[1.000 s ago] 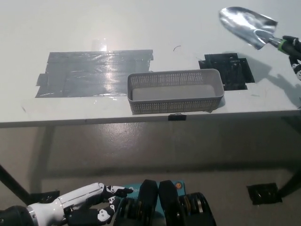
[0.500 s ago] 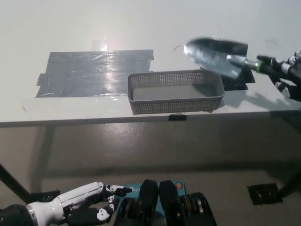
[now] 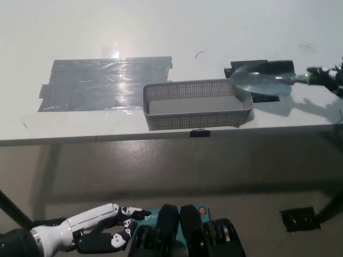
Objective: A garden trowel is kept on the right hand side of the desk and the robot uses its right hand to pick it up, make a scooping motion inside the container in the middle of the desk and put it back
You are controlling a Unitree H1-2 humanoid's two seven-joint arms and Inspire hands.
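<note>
**Silver blade at the container's right rim, scoop yet to be made**

Silver and slightly blurred, the garden trowel (image 3: 261, 81) hangs just above the desk (image 3: 161, 32), its blade tip over the right end of the grey mesh container (image 3: 197, 119). Its long axis runs almost level across the picture, with the blade pointing towards the robot's left and the handle with its green band leading out to the right edge. There the black right hand (image 3: 336, 76) is closed around the handle's end. Most of that hand is cut off by the frame, so the grip itself shows only in part.

The container lies to the left of the hand, lengthwise along the same line as the trowel, near the desk's front edge. From here a scoop looks like a matter of carrying the blade further left and dipping it below the rim. The right hand is by far the nearer one.

Nothing shows inside the container, only its bare pale floor. Under the blade a black patch (image 3: 280, 65) marks the desk, probably the trowel's resting place. A broad patch of grey tape (image 3: 102, 83) lies on the desk beyond the container's left end.

The white left hand (image 3: 91, 231) rests low at the lower left, a little above desk height, with its fingers spread and holding nothing.
</note>
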